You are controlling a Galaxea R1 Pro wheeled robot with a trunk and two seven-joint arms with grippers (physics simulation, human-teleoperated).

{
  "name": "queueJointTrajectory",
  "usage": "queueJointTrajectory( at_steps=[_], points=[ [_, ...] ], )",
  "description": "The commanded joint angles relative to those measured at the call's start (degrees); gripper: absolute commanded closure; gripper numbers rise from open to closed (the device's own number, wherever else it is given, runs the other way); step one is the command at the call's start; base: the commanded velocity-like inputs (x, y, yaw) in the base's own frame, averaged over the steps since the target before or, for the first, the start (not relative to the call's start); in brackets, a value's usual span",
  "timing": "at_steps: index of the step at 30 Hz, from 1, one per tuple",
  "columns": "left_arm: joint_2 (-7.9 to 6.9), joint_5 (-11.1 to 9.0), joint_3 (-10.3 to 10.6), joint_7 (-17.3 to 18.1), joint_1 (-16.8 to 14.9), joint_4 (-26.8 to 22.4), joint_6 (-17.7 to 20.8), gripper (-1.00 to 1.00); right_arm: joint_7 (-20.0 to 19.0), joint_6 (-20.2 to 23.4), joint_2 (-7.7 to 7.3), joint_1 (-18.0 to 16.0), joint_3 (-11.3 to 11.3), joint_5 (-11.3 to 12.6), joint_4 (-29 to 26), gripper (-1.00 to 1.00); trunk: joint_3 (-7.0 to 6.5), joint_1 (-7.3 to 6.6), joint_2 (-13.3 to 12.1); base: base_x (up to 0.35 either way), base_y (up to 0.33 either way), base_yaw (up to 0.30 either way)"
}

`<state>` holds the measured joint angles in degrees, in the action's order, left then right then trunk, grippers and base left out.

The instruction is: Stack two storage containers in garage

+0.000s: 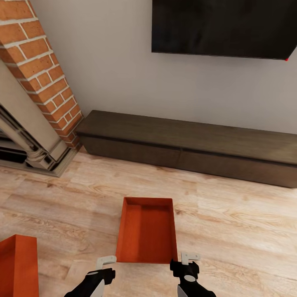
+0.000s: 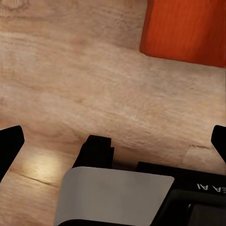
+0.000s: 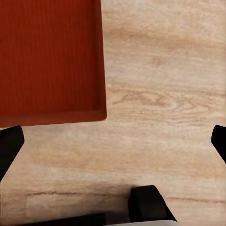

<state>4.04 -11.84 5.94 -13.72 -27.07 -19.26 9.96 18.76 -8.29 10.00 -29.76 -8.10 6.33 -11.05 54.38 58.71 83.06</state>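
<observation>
1. Head view: a storage container (image 1: 147,231) is sitting open side up on the light wood-plank floor (image 1: 231,222) of the living room, straight ahead of the robot. Its long axis is running away from the robot toward the low dark cabinet (image 1: 194,146), near short wall facing the arms. The left pincer (image 1: 106,264) and right pincer (image 1: 186,260) are hovering just outside its two near corners, holding nothing. A second container (image 1: 18,266) is lying off to the left. To grasp well, I judge both pincers should be closing in evenly on opposite long walls, keeping the bin level.

2. Left wrist view: the left pincer's fingers (image 2: 9,146) are standing wide apart over bare planks, with the container's outer wall (image 2: 188,30) just beyond them.

3. Right wrist view: the right pincer's fingers (image 3: 9,148) are also spread apart, with the container's near corner (image 3: 52,56) lying just ahead, not yet between them.
</observation>
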Motion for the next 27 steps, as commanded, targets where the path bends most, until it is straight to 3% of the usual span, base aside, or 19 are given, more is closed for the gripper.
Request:
queueJointTrajectory(
  at_steps=[1,12,26,27],
  points=[
    [-0.07,-0.59,0.45,-0.43,0.0,-0.14,0.27,-1.0,0.27,-0.26,0.0,-0.04,-0.5,0.61,0.07,-1.0,0.03,0.01,0.02,0.179,0.0,0.0],
    [-0.09,-0.73,0.51,-0.43,0.0,-0.17,-0.01,-1.0,0.14,-0.24,0.0,-0.04,-0.51,0.61,-0.01,-1.0,0.03,0.01,0.02,0.257,0.0,0.0],
    [0.0,-0.55,0.58,-0.43,0.0,-0.1,-0.11,-1.0,0.07,-0.2,0.0,-0.04,-0.51,0.61,-0.02,-1.0,0.03,0.01,0.02,0.029,0.0,0.0],
    [0.12,-0.38,0.65,-0.43,0.0,-0.07,-0.07,-1.0,0.05,-0.23,0.0,-0.04,-1.37,-0.25,-0.02,-1.0,0.03,0.01,0.02,0.0,0.0,0.0]
  ],
)
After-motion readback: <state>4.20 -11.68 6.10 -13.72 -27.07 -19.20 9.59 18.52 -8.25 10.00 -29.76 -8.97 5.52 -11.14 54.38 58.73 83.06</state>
